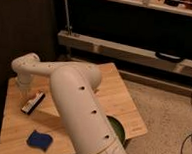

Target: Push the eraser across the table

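The eraser [32,102], a narrow black bar with a white long side, lies on the left part of the light wooden table [113,95]. My white arm reaches from the bottom middle up and left over the table. My gripper [23,87] hangs at the arm's far left end, just left of the eraser, behind its lower end. I cannot tell whether it touches the eraser.
A floppy blue pad [39,139] lies near the table's front left. A green round object [117,130] shows partly behind my arm at the table's front right. A dark wall stands behind the table and a shelf rail [131,50] runs at the back right.
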You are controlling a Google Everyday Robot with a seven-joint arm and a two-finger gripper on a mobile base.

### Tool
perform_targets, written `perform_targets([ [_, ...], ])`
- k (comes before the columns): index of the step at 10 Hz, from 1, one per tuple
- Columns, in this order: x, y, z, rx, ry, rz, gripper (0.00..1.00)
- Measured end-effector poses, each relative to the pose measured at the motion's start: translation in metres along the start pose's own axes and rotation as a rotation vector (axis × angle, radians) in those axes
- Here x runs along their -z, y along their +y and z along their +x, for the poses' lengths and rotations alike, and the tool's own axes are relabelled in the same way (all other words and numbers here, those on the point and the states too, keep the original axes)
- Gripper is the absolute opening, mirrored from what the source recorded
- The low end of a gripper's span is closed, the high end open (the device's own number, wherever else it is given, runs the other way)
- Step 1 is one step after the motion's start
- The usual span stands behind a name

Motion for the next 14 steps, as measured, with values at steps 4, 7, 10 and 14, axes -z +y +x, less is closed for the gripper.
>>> perform_targets([
  [4, -0.01, 0.003, 0.008, 0.013, 0.05, 0.003, 0.0],
  [7, -0.014, -0.001, 0.013, 0.012, 0.074, 0.01, 0.0],
  [10, -0.011, -0.009, 0.022, 0.006, 0.1, 0.022, 0.0],
  [14, -0.008, -0.02, 0.041, -0.022, 0.137, 0.031, 0.0],
])
